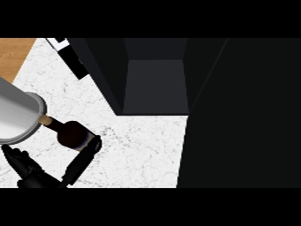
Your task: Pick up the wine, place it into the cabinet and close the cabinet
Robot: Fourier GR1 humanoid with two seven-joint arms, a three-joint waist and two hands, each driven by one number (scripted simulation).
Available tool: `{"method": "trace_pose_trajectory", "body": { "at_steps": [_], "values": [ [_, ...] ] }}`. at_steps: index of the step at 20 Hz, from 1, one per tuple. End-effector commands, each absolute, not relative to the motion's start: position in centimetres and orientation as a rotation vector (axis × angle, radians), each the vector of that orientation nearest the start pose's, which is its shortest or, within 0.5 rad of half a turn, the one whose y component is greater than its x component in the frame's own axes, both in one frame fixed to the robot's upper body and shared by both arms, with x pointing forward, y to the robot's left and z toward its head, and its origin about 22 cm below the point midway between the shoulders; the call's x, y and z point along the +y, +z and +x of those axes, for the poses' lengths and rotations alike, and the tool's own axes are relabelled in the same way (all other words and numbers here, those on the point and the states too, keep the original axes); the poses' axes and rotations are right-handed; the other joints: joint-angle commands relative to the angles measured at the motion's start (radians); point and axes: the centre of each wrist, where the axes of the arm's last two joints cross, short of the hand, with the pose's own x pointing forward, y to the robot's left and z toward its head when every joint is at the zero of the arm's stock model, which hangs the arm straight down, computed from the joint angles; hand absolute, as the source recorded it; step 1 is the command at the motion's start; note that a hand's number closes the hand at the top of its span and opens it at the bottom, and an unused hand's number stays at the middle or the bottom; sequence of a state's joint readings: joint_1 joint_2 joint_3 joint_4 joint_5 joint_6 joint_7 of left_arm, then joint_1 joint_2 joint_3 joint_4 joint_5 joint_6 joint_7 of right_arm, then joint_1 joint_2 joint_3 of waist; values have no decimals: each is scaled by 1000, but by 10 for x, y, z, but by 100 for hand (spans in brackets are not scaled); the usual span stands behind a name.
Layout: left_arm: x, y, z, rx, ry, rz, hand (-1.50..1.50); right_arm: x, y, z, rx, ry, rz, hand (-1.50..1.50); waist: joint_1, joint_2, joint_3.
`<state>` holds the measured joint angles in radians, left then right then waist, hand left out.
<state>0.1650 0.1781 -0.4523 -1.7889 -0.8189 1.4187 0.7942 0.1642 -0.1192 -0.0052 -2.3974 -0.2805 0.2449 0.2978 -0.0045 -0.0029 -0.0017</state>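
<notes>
The wine bottle (71,133) stood on the counter (140,150), dark and round-bodied, with its pale stopper end pointing up and to the left. The top of its neck was in view beside the rimmed end of a grey cylinder, which crossed the view just up-left of the bottle and covered whatever lay beneath it.

Below the bottle and to its left was the left hand (34,176), black and cut off by the lower edge of the scene. Its fingers (84,156) were straight and spread into a wide V. One long branch ran up to the bottle's lower right side and met its edge there. The other branch pointed up, well to the bottle's left and apart from it. Nothing was curled round the glass, and the palm was hard to tell from its own shadow.

The counter was white speckled stone, bare to the right of the bottle and below it. Up and to the right of the bottle the cabinet (156,84) was open, its inside a dim grey recess with no detail. Farther right a broad dark panel (244,114) filled the view to its edge; whether it was the cabinet's door could not be told. Above the bottle lay a short dark strip (74,62), too unclear to name. Up-left of it was a wedge of brown wood (3,55).
</notes>
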Motion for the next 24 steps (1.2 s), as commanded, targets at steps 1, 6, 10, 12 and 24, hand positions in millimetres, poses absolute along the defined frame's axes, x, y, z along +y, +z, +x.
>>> {"method": "trace_pose_trajectory", "body": {
  "at_steps": [1,6,10,12,24],
  "values": [
    [175,7,172,-1414,753,956,-150,-249,175,124,-1985,267,327,-150,0,-2,-1],
    [176,2,194,-1438,699,942,-150,-243,174,135,-1967,253,341,-150,-2,0,-2],
    [180,7,196,-1410,706,896,-150,-241,177,141,-1967,270,338,-150,2,0,-3],
    [181,5,193,-1414,684,901,-150,-233,175,128,-1966,257,345,-150,-2,-1,-3],
    [160,-9,209,-1372,682,868,-150,-248,172,137,-1976,247,329,-150,-9,1,-4]
  ]
}}
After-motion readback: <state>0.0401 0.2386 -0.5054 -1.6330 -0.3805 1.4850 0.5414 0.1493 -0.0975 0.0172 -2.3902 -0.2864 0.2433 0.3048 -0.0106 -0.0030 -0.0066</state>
